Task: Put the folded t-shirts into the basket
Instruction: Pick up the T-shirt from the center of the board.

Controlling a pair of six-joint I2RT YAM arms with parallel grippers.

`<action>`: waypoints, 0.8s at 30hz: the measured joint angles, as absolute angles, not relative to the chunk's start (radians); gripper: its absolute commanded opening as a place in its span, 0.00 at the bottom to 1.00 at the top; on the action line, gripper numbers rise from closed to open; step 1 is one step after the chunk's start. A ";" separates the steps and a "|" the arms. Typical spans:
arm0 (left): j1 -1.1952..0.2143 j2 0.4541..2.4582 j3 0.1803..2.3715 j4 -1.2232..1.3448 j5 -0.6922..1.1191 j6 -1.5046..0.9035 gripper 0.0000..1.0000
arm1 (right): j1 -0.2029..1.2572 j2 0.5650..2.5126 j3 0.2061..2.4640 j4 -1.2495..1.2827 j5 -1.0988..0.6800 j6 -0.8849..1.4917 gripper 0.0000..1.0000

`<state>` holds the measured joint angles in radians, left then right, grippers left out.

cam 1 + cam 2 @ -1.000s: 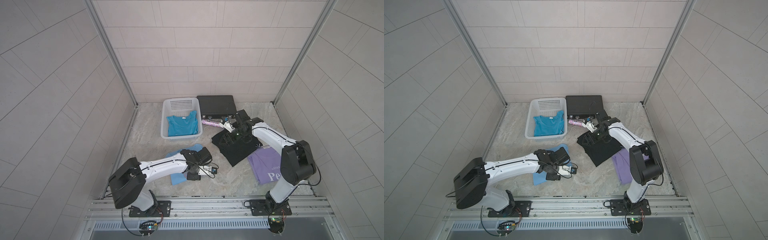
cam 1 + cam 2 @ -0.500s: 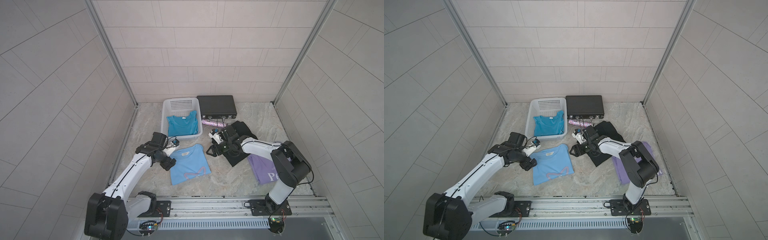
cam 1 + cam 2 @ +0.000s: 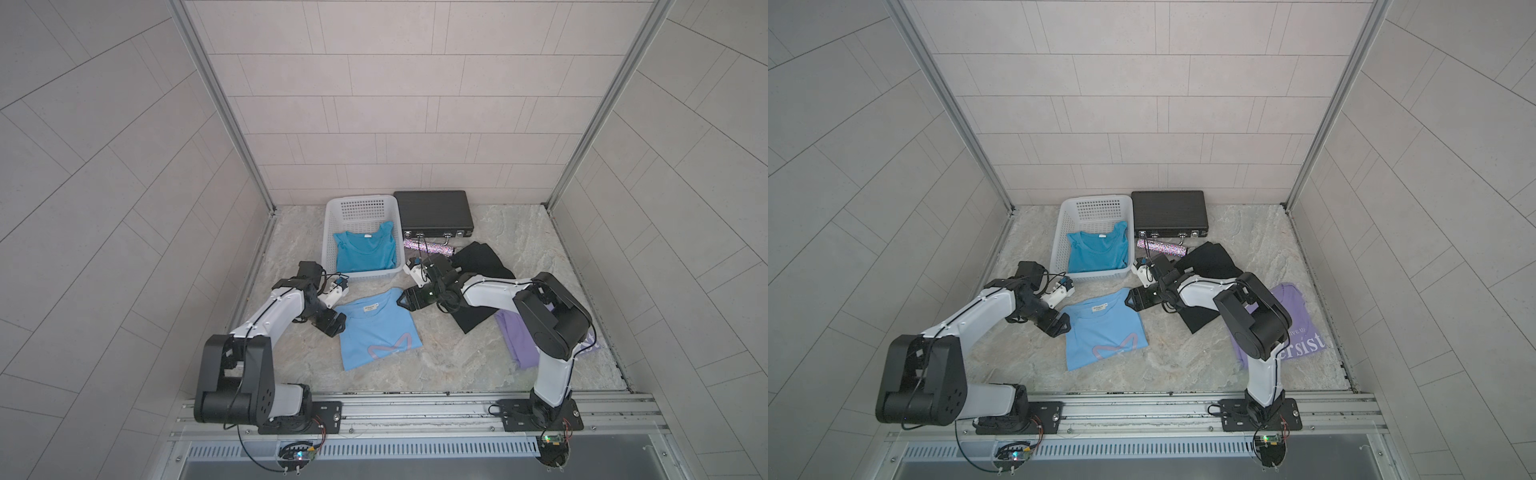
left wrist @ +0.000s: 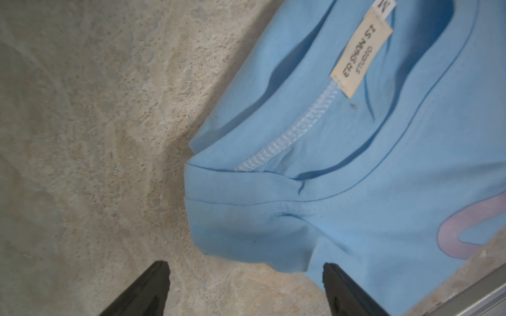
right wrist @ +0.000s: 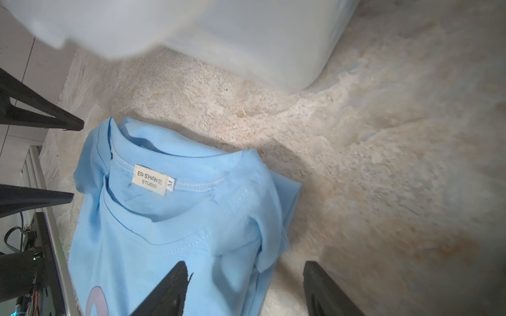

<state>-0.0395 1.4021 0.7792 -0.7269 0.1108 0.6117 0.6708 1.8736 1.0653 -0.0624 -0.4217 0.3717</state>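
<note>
One down, three to go: a teal t-shirt (image 3: 365,251) lies inside the white basket (image 3: 361,208) at upper centre of both top views, the only garment packed so far. The other three folded t-shirts lie on the marbled desk (image 3: 457,361).

At centre frame is the light blue t-shirt (image 3: 376,328), pink graphic up and collar toward the basket, flanked by both arms. The left claw (image 3: 332,326) sits at the shirt's left shoulder. In the left wrist view its jaws stand wide apart and empty, with the shoulder corner just ahead of them. The right claw (image 3: 409,300) sits at the opposite shoulder, also parted and holding nothing. In the right wrist view one jaw is over the shirt's front and the other over bare desk.

To the right, the black t-shirt (image 3: 482,259) lies partly under the right arm. The lavender t-shirt (image 3: 1304,332) is at lower right, its lettering half hidden by the arm. A black briefcase (image 3: 432,208) and a glittery tube (image 3: 428,247) lie beside the basket.

By the look of it, a two-armed pickup of the blue shirt is next, with no grip made yet.
</note>
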 measured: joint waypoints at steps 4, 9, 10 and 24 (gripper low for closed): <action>-0.039 1.465 0.799 -0.698 0.125 0.650 0.88 | 0.683 1.892 1.086 -0.053 -0.414 0.382 0.68; -0.039 1.512 0.818 -0.681 0.148 0.686 0.83 | 0.683 1.923 1.096 -0.046 -0.407 0.386 0.65; -0.039 1.523 0.824 -0.680 0.151 0.690 0.82 | 0.683 1.926 1.098 -0.046 -0.404 0.386 0.65; -0.093 1.526 0.765 -0.587 0.173 0.751 0.53 | 0.695 1.935 1.073 0.021 -0.393 0.402 0.46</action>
<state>-0.0925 1.5261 0.7654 -0.5865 0.1726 0.7513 0.6949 1.9354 1.0725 0.0208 -0.3935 0.4023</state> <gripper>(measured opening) 0.580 0.497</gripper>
